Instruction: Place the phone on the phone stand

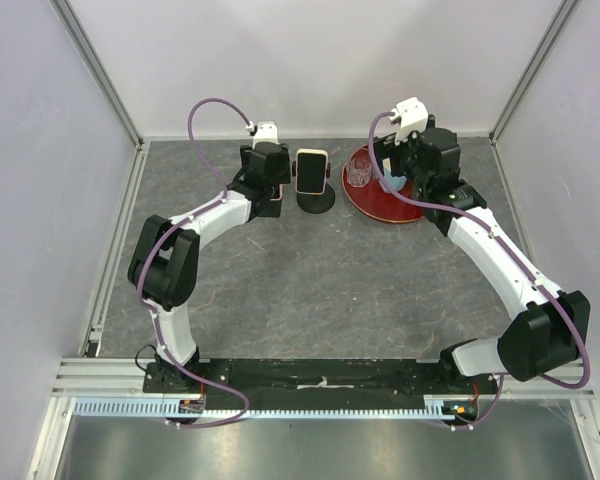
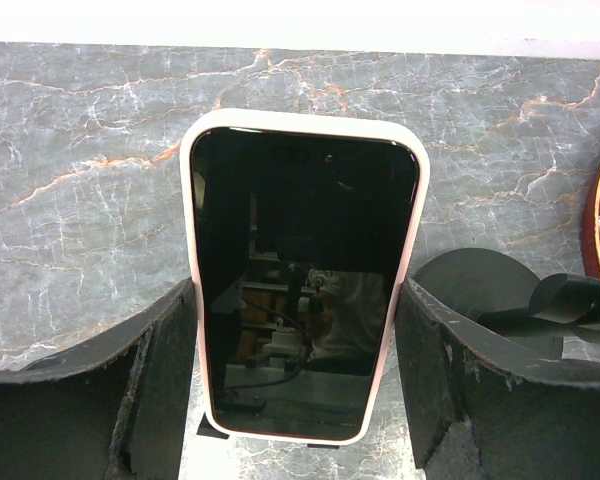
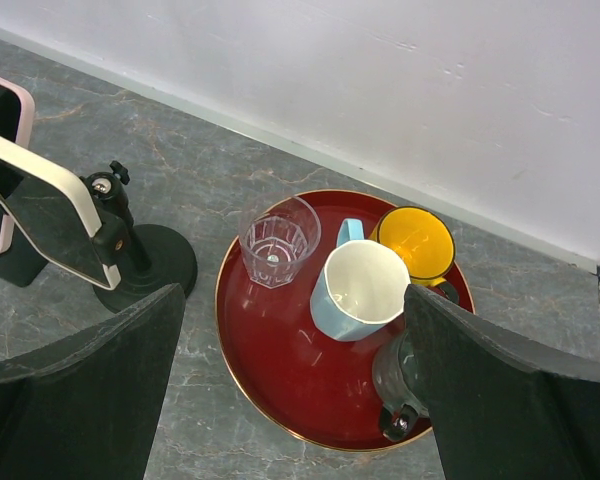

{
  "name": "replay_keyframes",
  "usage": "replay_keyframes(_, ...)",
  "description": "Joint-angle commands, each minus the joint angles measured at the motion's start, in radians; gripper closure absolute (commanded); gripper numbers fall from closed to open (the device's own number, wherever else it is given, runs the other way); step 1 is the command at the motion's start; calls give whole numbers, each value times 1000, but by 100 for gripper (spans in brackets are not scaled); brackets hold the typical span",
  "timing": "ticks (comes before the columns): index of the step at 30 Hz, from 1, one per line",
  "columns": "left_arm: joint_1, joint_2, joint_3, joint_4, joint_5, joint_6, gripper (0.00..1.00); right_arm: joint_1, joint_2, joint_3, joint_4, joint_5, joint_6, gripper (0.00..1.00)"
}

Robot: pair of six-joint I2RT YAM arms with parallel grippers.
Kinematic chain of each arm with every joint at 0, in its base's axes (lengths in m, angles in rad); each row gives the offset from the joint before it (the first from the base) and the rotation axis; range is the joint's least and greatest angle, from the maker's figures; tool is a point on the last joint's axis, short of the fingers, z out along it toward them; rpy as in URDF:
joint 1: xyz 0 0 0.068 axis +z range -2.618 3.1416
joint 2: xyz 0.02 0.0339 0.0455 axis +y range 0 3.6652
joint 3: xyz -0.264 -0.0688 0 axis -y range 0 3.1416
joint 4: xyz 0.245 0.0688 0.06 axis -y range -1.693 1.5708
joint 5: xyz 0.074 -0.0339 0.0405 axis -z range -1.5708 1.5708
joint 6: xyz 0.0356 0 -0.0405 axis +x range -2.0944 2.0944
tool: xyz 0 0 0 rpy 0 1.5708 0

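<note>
**Left gripper** (image 2: 295, 290): closed across the width of the phone (image 2: 305, 280). A black pad presses on each long edge, a side hold that leaves the phone's back free to meet a cradle.

**Phone:** centre of the left wrist view, upright between the fingers. I judge it not yet on the phone stand (image 1: 316, 203), whose base lies just below it. Whether its lower end touches the table (image 2: 80, 150) cannot be told.

**Head of the other stand, to the right:** carries a pale-rimmed dark panel (image 3: 42, 212) — cradle plate or second handset, I cannot tell.

**Right gripper** (image 3: 292, 290): jaws spread wide and empty, hovering over the tray (image 3: 280, 380) at the upper right of the overhead view. I judge it parked out of the way.

**Materials:**
- The phone has a glossy black glass face that throws reflections, and a pale pink case with rounded corners.
- The other stand is matte black, with a disc base, thin stem and small knob.
- The table has a grey marbled surface with orange veins.
- The tray is lacquered red with a gold rim, and holds a ribbed clear glass (image 3: 278, 240), a pale blue mug (image 3: 360, 290) and a yellow mug (image 3: 415, 243).
</note>
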Motion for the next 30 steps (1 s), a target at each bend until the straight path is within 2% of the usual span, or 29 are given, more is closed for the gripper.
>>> replay_keyframes(1, 2, -58, -26, 140, 7, 64, 98, -5, -7, 2, 42, -6, 3, 2)
replay_keyframes(14, 14, -104, -24, 163, 79, 107, 98, -5, -2, 4, 41, -12, 4, 2)
replay_keyframes(21, 44, -137, -81, 215, 131, 84, 98, -5, -9, 4, 39, -18, 7, 2)
replay_keyframes(30, 48, -135, -113, 230, 133, 76, 98, -5, -6, 4, 39, -23, 7, 2)
